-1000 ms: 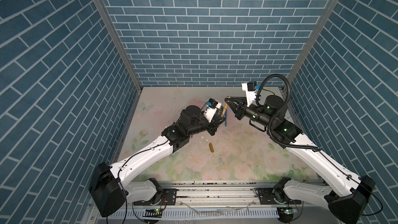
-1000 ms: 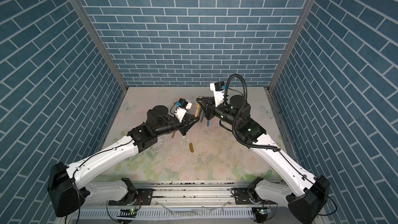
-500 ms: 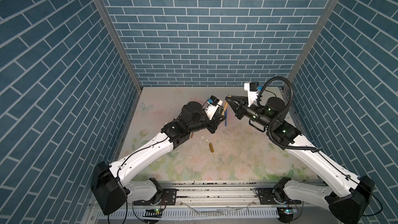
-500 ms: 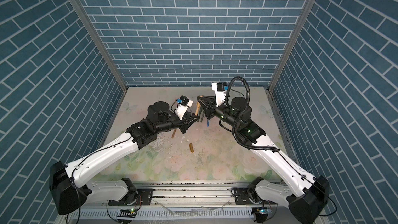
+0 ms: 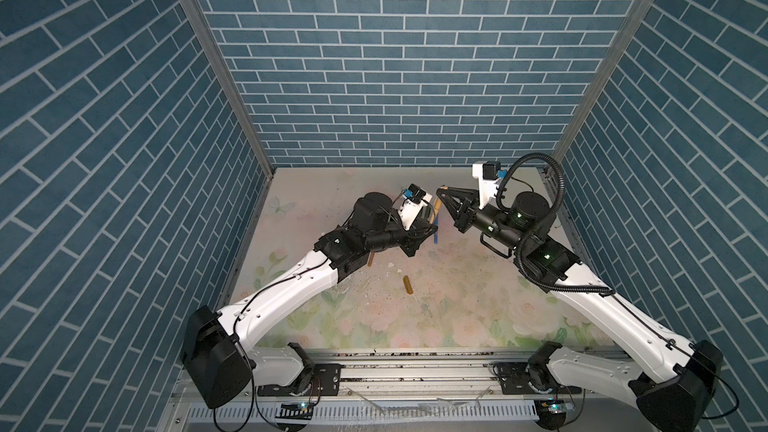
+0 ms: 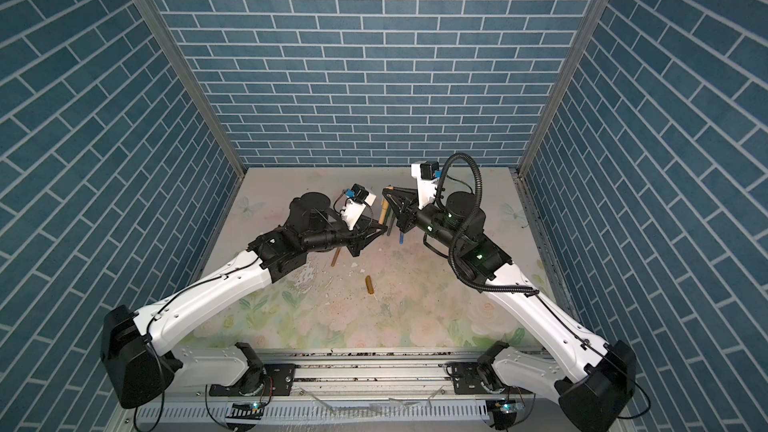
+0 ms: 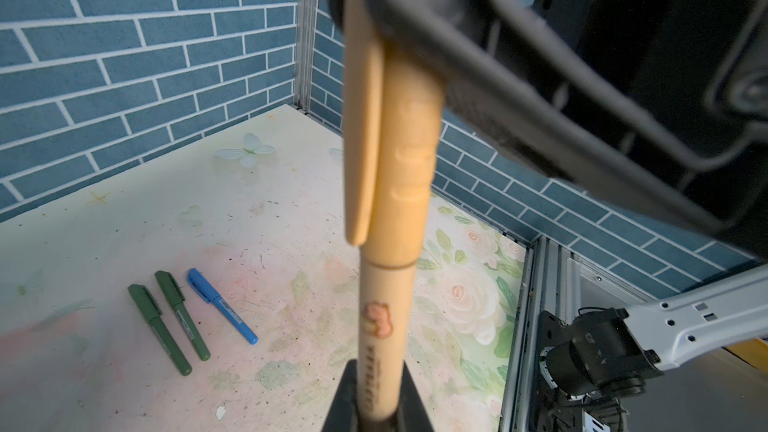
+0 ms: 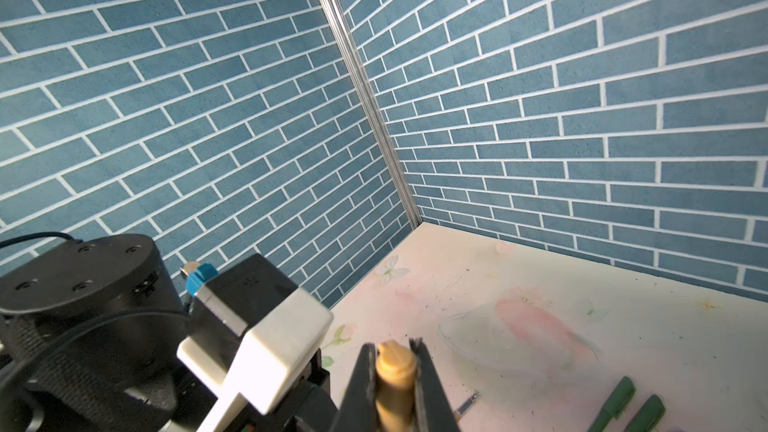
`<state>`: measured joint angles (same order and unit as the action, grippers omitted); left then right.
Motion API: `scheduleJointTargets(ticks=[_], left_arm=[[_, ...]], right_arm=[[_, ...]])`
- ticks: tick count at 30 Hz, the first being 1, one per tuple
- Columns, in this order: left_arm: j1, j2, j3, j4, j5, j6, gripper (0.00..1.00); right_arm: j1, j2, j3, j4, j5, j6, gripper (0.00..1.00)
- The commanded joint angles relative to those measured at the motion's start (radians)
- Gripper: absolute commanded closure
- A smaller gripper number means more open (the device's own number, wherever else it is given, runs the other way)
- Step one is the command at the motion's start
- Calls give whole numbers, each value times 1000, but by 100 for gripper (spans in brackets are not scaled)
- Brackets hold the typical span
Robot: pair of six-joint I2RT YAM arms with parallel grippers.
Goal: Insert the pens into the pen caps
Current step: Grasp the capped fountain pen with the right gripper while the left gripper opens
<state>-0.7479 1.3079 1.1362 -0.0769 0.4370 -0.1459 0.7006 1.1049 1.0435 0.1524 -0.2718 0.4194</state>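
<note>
My left gripper [image 7: 376,367] is shut on a golden-brown pen [image 7: 384,326] and holds it in the air. The pen's tip end sits inside an amber pen cap [image 7: 401,168], so the tip is hidden. My right gripper [image 8: 395,353] is shut on that cap [image 8: 395,367]. In both top views the two grippers meet over the back middle of the table, left [image 5: 430,222] and right [image 5: 441,191], with the joined pen [image 6: 384,209] between them. A loose amber cap [image 5: 408,285] lies on the table. A second golden-brown pen [image 6: 336,257] pokes out from under the left arm.
Two green capped pens [image 7: 160,324] [image 7: 183,315] and a blue capped pen [image 7: 222,305] lie side by side on the floral table [image 5: 457,317], below the grippers. Blue brick walls [image 5: 395,76] close in three sides. A metal rail [image 5: 415,367] runs along the front.
The left arm has edged back and to the right, bringing its pen closer against the cap. The right arm has hardly moved. Both grippers stay shut.
</note>
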Motion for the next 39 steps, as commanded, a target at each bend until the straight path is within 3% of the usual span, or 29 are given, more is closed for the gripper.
scheduleJointTargets(ticks=[1,6,10,21,33,39], left_arm=[[40,-28,-6,304,-2,-62,100],[41,-25,-113,326,13,-57,100],[42,-24,-136,316,11,-67,100],[44,-15,-150,328,-7,-161,100],[44,-13,-165,353,11,-188,100],[44,-12,-167,358,20,-193,100]], right_arm=[[28,2,-15,-320,-21,-54,87],[28,-28,84,-310,46,-75,59],[29,-62,110,-334,88,-106,51],[30,-90,63,-348,100,-108,48],[30,69,139,-279,-8,-94,62],[31,105,148,-232,-33,-76,64]])
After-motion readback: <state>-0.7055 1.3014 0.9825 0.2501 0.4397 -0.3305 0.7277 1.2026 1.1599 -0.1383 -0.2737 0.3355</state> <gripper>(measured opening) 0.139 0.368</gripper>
